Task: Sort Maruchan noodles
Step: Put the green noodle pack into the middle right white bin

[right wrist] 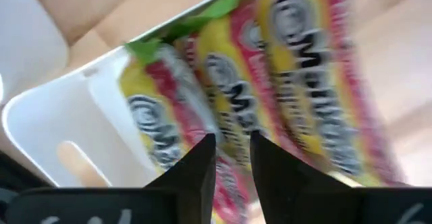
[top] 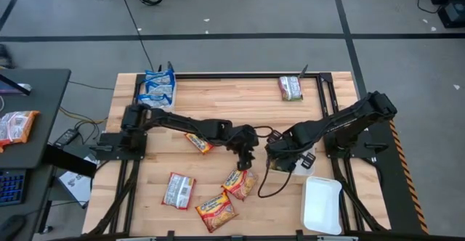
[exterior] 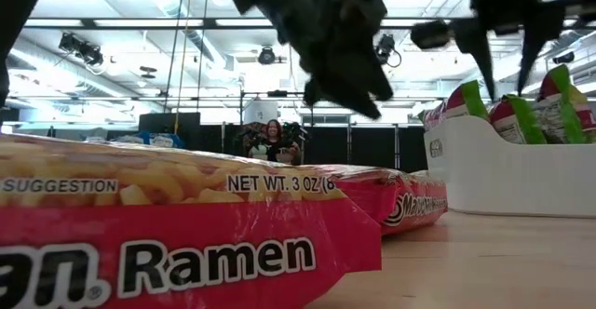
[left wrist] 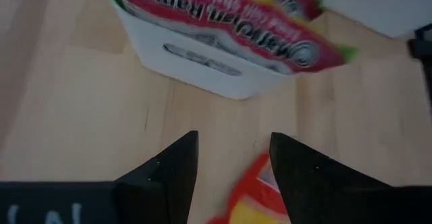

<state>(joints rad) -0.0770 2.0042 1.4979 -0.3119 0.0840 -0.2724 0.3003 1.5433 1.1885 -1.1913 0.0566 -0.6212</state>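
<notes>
Several Maruchan noodle packets lie flat on the wooden table: orange-red ones (top: 240, 183) (top: 216, 210) (top: 197, 143) and a pinkish-silver one (top: 178, 190). Green-and-red packets (right wrist: 270, 82) stand on edge in a white tray (exterior: 494, 174) near the table's middle. My right gripper (right wrist: 233, 160) points down just above these packets, slightly open with nothing between its fingers. My left gripper (left wrist: 233, 163) hangs open over bare wood beside that tray, above the edge of an orange-red packet (left wrist: 250, 200), and touches nothing.
Blue packets stand in a tray (top: 158, 87) at the far left corner. A pinkish-green packet (top: 290, 88) lies at the far edge. An empty white tray (top: 323, 205) sits at the near right. Bare wood lies between the blue packets and the pinkish-green one.
</notes>
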